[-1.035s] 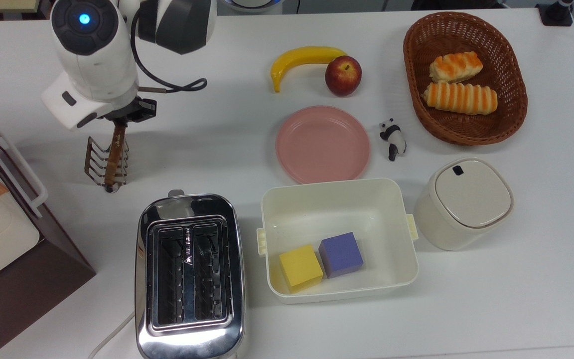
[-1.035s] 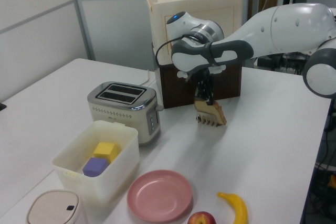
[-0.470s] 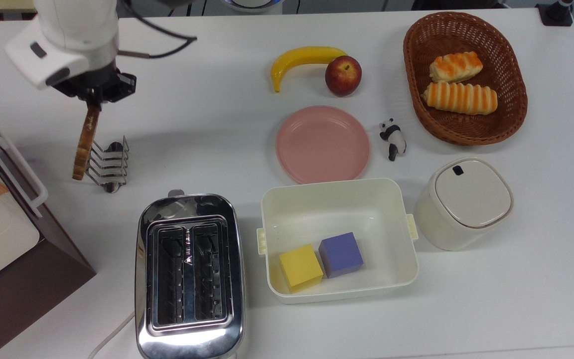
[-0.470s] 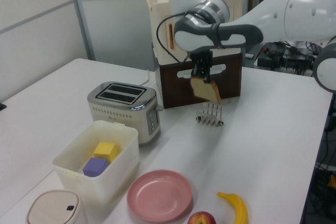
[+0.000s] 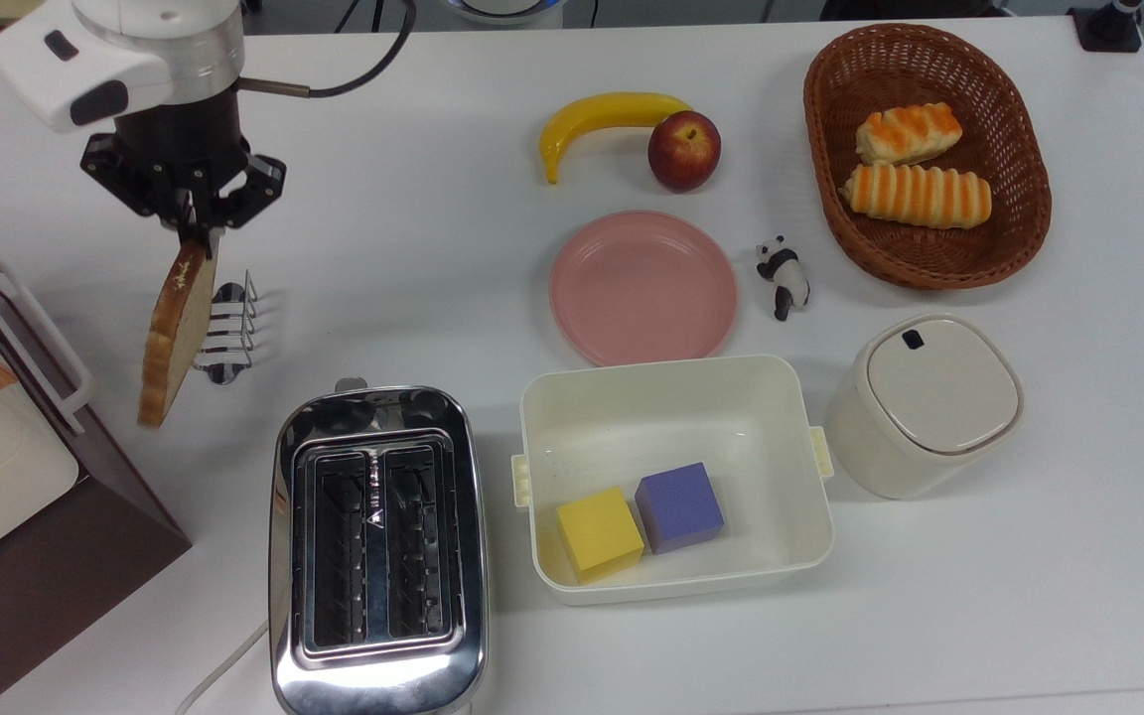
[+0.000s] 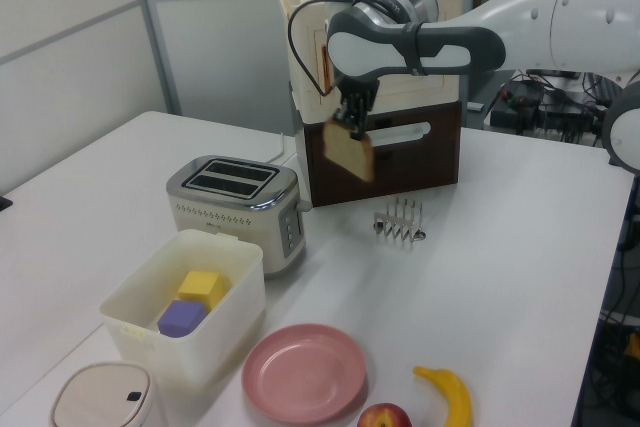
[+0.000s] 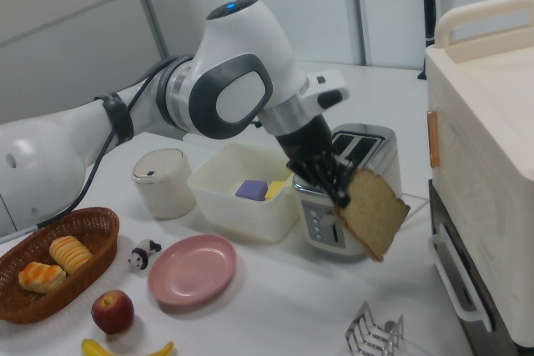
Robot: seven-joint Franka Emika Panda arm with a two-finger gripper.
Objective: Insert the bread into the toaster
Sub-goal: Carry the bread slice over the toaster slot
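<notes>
The bread (image 5: 175, 333) (image 6: 349, 154) (image 7: 372, 213) is a thin brown slice with a darker crust, hanging in the air by its top edge. My gripper (image 5: 197, 230) (image 6: 353, 128) (image 7: 340, 198) is shut on it, well above the table. The chrome two-slot toaster (image 5: 375, 548) (image 6: 236, 209) (image 7: 359, 162) stands on the table with both dark slots bare, below and to the right of the slice in the top view. The slice hangs above the wire toast rack (image 5: 226, 330) (image 6: 399, 222) (image 7: 376, 334), apart from it.
A white bin (image 5: 676, 477) with a yellow and a purple cube sits at the top view's right of the toaster. A pink plate (image 5: 643, 286), banana (image 5: 604, 116), apple (image 5: 683, 150), panda figure (image 5: 783, 276), bread basket (image 5: 926, 155) and lidded white pot (image 5: 922, 403) lie further right. A brown-and-cream cabinet (image 5: 6, 467) stands at the left edge.
My gripper has lifted the bread out of the wire rack and carried it higher. The slice has turned and swung toward the toaster.
</notes>
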